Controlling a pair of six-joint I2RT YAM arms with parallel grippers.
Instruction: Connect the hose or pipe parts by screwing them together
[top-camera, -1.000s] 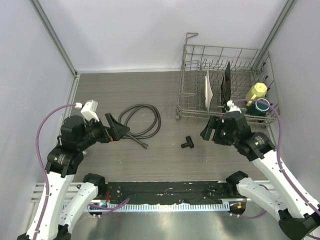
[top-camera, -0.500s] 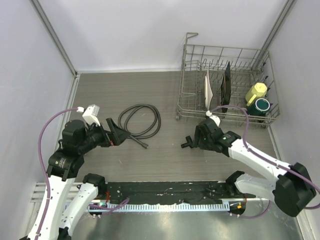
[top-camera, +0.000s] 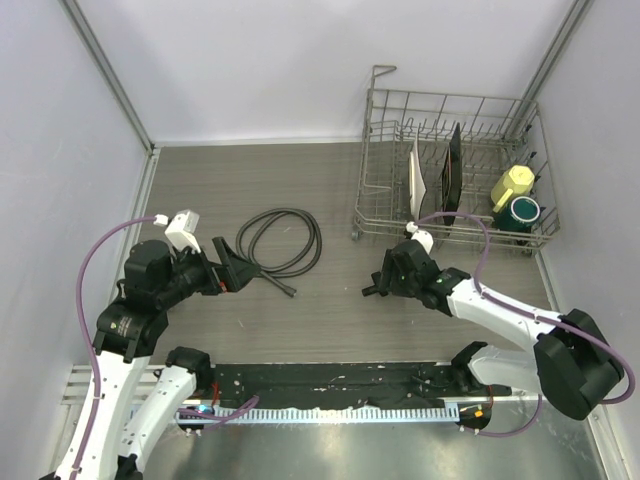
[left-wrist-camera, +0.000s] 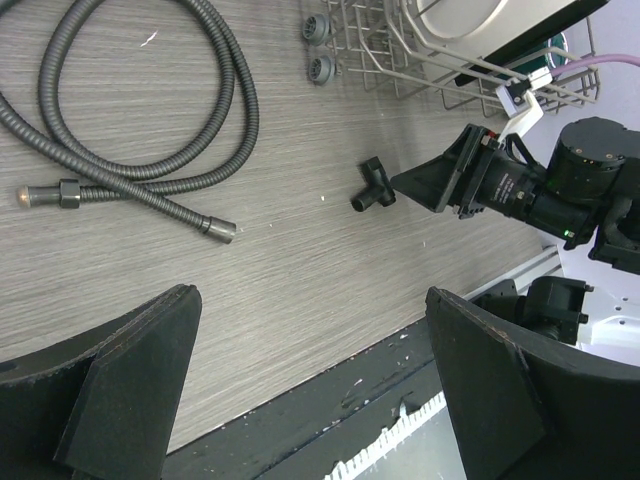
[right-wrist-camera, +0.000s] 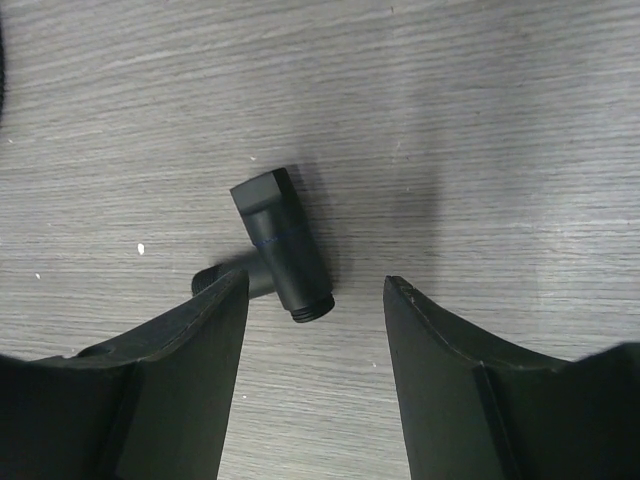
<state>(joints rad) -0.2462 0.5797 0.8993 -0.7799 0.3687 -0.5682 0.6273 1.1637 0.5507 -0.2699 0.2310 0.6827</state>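
Note:
The black hose (top-camera: 285, 240) lies coiled on the table at centre left, and its two ends with small connectors (left-wrist-camera: 222, 230) lie on its near side. My left gripper (top-camera: 232, 268) (left-wrist-camera: 310, 292) hovers wide open just near of the coil and holds nothing. The small black T-shaped fitting (right-wrist-camera: 280, 245) (left-wrist-camera: 372, 185) lies flat on the table in front of the rack. My right gripper (right-wrist-camera: 315, 285) (top-camera: 378, 285) is low over it and open. Its fingers straddle the fitting's threaded end with gaps on both sides. In the top view the gripper hides part of the fitting.
A wire dish rack (top-camera: 450, 170) stands at the back right with a white plate (top-camera: 417, 180), a black plate (top-camera: 452, 170), a yellow cup (top-camera: 514, 183) and a teal cup (top-camera: 524, 210). Its near-left corner is close behind the right gripper. A black rail (top-camera: 330, 385) runs along the near edge.
My right arm swung left and down from beside the rack to the T-fitting, and its jaws narrowed. My left arm drew back slightly, then held still, wide open.

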